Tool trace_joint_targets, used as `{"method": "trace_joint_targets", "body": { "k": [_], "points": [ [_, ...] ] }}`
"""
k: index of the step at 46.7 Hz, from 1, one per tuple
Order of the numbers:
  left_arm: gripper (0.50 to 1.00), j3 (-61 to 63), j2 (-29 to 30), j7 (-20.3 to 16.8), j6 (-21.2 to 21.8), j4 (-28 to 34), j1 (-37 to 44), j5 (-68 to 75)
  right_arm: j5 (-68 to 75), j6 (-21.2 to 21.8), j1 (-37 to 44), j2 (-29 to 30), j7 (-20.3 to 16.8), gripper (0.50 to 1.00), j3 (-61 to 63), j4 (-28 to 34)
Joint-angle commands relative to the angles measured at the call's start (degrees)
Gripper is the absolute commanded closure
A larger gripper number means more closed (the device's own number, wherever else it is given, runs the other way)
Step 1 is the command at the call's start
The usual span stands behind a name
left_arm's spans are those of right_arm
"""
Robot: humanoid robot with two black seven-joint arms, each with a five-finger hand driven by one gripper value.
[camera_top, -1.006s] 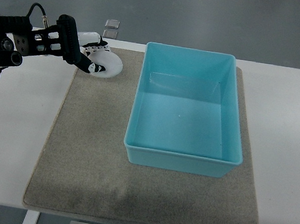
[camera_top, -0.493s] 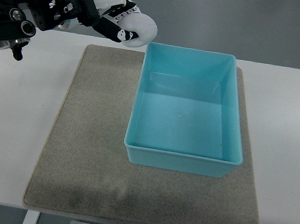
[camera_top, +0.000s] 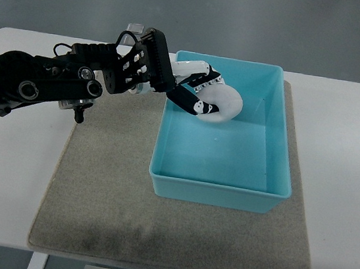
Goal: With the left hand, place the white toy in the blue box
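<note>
Item 1, left hand (camera_top: 196, 90): I see its black arm entering from the left edge of the frame and reaching across the upper left toward the centre. The hand has white and black segmented fingers (camera_top: 186, 99), and I read them as clamped around the white toy, one dark finger running under it and the pale ones lying over its top.

Item 2, white toy (camera_top: 222, 103): a rounded, smooth white piece, held in the left hand. It sits inside the outline of the blue box, over the upper left part of the interior, near the far wall. I cannot tell whether it touches the box floor or hangs above it.

Item 3, blue box (camera_top: 215, 193): a light blue rectangular open bin, upright, centre to right of centre in the frame. Apart from the hand and toy, its interior shows only bare floor.

Item 4, grey mat (camera_top: 102, 197): a rectangular felt-like mat lying flat beneath the box, extending toward the lower left of the frame.

Item 5, white surface (camera_top: 8, 178): carries the mat and box; visible along the left and right sides.
</note>
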Motion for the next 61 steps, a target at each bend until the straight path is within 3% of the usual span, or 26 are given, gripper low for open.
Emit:
{"method": "trace_joint_targets", "body": {
  "k": [1, 3, 7, 38, 50, 61],
  "points": [
    [0.600, 0.0, -0.6, 0.0, 0.5, 0.1, 0.8, 0.0, 0.0, 0.0, 0.0, 0.0, 0.0, 0.564, 0.0, 0.0],
    [0.527, 0.0, -0.7, 0.0, 0.7, 0.3, 0.8, -0.1, 0.0, 0.0, 0.0, 0.0, 0.0, 0.564, 0.0, 0.0],
    [0.508, 0.0, -0.7, 0.1, 0.7, 0.4, 0.9, -0.1, 0.0, 0.0, 0.0, 0.0, 0.0, 0.564, 0.0, 0.0],
    [0.508, -11.8, 1.1, 0.1, 1.3, 2.2, 4.4, -5.8, 0.0, 0.0, 0.0, 0.0, 0.0, 0.564, 0.0, 0.0],
    [0.508, -13.8, 1.5, 0.1, 4.4, 11.6, 5.1, -23.9, 0.0, 0.0, 0.0, 0.0, 0.0, 0.564, 0.0, 0.0],
    [0.508, -17.9, 2.1, 0.3, 3.2, 18.0, 8.0, -25.5, 0.0, 0.0, 0.0, 0.0, 0.0, 0.564, 0.0, 0.0]
  ]
}}
